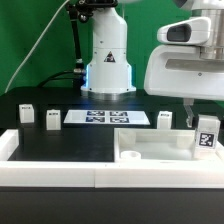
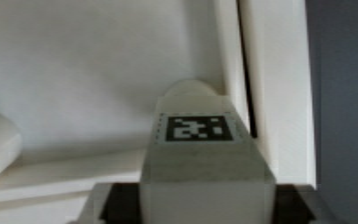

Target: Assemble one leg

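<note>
While three legs (image 1: 52, 119) stand on the table (image 1: 60, 140), the gripper (image 1: 205, 120) clamps a tagged leg (image 2: 202, 150) over the white rimmed tray piece (image 1: 150, 150).

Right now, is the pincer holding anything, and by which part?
Yes. The pincer holds one leg, gripped at the end nearest the wrist; its tagged face sticks out free and its far end sits in the white tray's corner.

leg (image 1: 206, 133) over tray (image 1: 150, 150), exterior view's right
</note>
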You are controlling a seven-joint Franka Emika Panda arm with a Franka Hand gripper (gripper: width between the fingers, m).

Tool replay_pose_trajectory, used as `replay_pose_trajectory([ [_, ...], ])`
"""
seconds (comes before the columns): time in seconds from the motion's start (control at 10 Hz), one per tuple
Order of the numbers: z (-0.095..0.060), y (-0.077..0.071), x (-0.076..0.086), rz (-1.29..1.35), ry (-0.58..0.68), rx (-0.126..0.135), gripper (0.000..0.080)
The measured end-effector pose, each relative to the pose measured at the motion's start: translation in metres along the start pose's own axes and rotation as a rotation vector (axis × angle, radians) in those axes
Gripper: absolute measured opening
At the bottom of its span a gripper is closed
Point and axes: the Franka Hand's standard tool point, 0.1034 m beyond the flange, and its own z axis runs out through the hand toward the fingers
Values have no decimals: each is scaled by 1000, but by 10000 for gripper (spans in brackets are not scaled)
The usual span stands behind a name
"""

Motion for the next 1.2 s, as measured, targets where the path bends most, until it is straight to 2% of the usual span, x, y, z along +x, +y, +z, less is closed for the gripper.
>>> replay_pose_trajectory([
  [0.3, 0, 1, 0, 84, -1, 3, 290],
  [0.5, 0, 4, 1, 430, -7, 10, 290],
  [0.7, 1, 5, 1, 580, -9, 12, 291],
  [1.0, 1, 7, 2, 1034, -21, 36, 291],
  [1.1, 1, 8, 2, 1097, -23, 38, 291],
  [1.2, 1, 7, 1, 1266, -32, 36, 291],
])
